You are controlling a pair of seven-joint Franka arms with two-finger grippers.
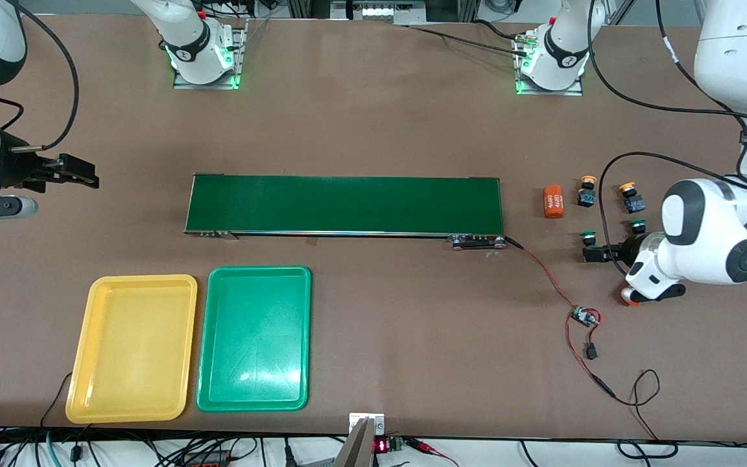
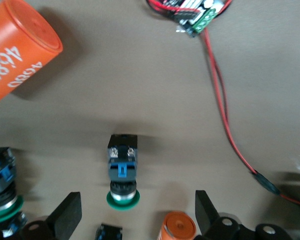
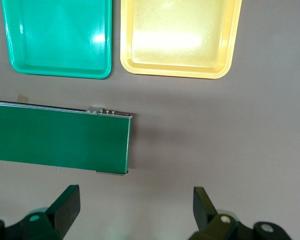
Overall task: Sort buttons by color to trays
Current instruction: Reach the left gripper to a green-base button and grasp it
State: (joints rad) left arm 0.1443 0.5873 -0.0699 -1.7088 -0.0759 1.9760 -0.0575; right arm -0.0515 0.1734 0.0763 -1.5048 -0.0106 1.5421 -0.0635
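Four buttons lie past the conveyor's end, toward the left arm's end of the table. Two have yellow caps (image 1: 586,190) (image 1: 629,198) and two have green caps (image 1: 587,237) (image 1: 637,226). My left gripper (image 1: 595,253) hovers open over the green button (image 2: 122,170) that is closer to the conveyor. That button's cap shows between the fingertips (image 2: 70,215), and nothing is gripped. The second green button (image 2: 2,200) sits at the frame's edge. The yellow tray (image 1: 130,347) and the green tray (image 1: 253,337) lie empty side by side, nearer to the front camera than the conveyor. My right gripper (image 1: 78,174) waits open over bare table.
A long dark-green conveyor (image 1: 344,204) crosses the middle of the table. An orange "4680" cylinder (image 1: 552,202) lies beside the yellow buttons. Another such cylinder (image 2: 20,55) lies under the left arm. A small circuit board (image 1: 584,316) on red wires trails toward the front edge.
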